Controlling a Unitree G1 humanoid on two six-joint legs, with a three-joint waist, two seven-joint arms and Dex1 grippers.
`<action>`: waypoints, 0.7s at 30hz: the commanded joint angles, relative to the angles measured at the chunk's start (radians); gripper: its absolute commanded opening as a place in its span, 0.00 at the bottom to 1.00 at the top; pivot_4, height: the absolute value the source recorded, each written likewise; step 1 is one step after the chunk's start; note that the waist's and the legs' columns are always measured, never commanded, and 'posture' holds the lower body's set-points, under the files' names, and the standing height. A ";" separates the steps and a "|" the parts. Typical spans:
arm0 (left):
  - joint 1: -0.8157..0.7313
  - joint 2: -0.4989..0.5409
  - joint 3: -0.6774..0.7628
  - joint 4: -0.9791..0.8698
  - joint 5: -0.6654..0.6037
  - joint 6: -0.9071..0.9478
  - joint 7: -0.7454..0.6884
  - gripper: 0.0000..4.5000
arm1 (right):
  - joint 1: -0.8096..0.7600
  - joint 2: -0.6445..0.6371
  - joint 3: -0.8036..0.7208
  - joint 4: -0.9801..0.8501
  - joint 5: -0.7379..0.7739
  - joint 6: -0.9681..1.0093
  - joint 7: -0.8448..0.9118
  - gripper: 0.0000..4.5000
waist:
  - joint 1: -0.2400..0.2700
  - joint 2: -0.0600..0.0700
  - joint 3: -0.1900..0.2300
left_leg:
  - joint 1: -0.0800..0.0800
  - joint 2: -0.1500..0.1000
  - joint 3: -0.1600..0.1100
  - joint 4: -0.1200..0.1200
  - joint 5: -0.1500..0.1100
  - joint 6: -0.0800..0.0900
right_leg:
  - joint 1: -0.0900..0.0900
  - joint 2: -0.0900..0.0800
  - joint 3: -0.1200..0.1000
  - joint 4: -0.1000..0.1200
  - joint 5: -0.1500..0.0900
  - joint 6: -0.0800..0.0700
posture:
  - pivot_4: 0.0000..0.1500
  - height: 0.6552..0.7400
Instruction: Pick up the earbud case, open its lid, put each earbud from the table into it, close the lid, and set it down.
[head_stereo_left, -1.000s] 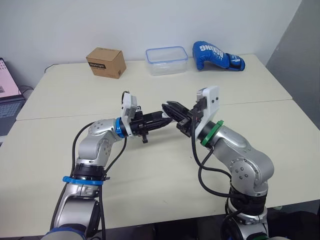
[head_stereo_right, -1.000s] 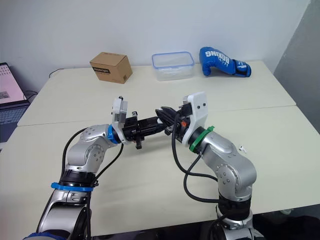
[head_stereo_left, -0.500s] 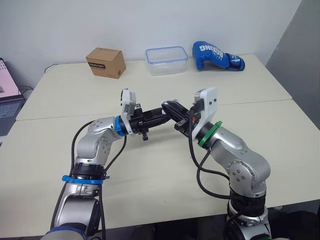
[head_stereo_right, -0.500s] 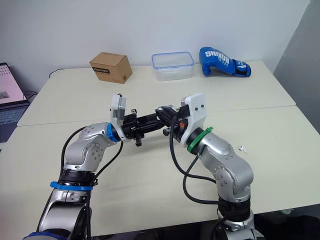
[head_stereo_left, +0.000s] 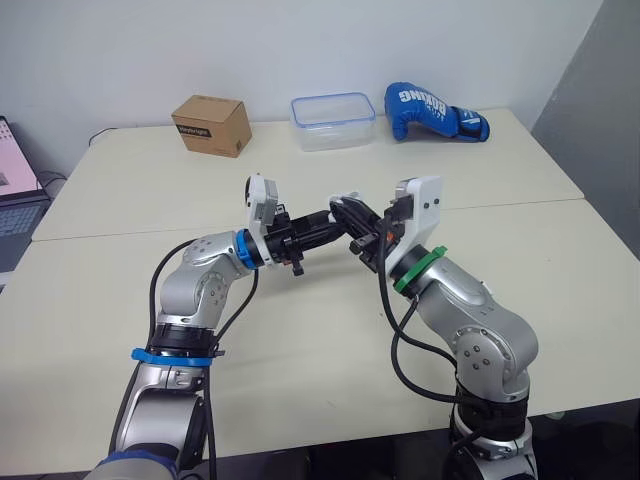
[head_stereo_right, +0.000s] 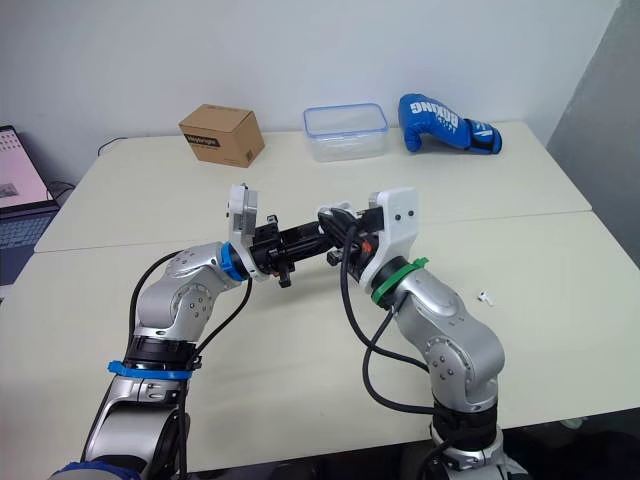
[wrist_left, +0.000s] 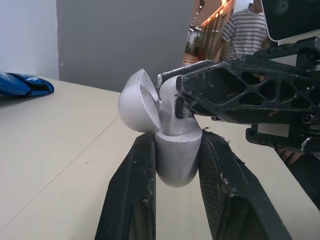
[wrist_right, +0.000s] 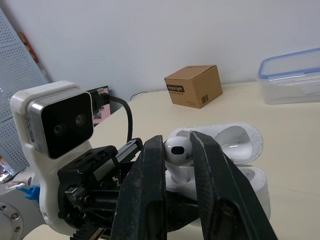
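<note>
Two black fingers (wrist_left: 134, 190) of the left gripper (wrist_left: 177, 142) clamp the white glossy egg-shaped earbud case (wrist_left: 176, 162) by its lower body, hinged lid (wrist_left: 136, 100) flipped open, held in the air above the beige table (head_stereo_right: 300, 380). Right gripper (wrist_right: 177, 144) fingers (wrist_right: 147, 195) are closed narrow on a white earbud (wrist_right: 178, 148), stem down at the case's mouth, partly in, not seated as far as I can tell. Done: pick-up, lid open. In hand: first earbud insert. Left: small white piece (head_stereo_right: 485, 297) on the table right of the right arm, likely the second earbud, then shut lid, set down. Far edge: brown cardboard box (head_stereo_right: 222, 134), clear blue-rimmed plastic container (head_stereo_right: 346, 131), blue boxing glove (head_stereo_right: 445, 123).
</note>
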 joint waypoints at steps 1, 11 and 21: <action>-0.053 -0.003 0.056 -0.054 -0.046 -0.037 0.008 0.18 | 0.014 -0.009 0.023 -0.005 0.019 0.033 -0.017 0.36 | 0.000 0.000 0.000 | 0.000 0.000 0.000 0.000 0.000 0.000 | 0.000 0.000 0.000 0.000 0.000 0.000 | 1.00 0.89; -0.039 0.000 0.053 -0.066 -0.043 -0.034 -0.006 0.18 | 0.010 -0.072 0.025 -0.013 0.030 -0.038 -0.003 0.59 | -0.001 0.000 0.000 | 0.000 0.000 0.001 0.000 0.000 0.000 | 0.000 0.000 0.000 0.000 0.000 0.000 | 1.00 0.89; 0.012 0.059 0.045 -0.045 -0.036 -0.040 -0.122 0.18 | -0.084 -0.458 -0.223 -0.076 0.381 0.054 0.322 0.59 | 0.003 0.000 0.001 | 0.000 0.000 0.002 0.000 0.000 0.000 | 0.001 0.000 0.000 -0.001 0.000 0.000 | 1.00 0.89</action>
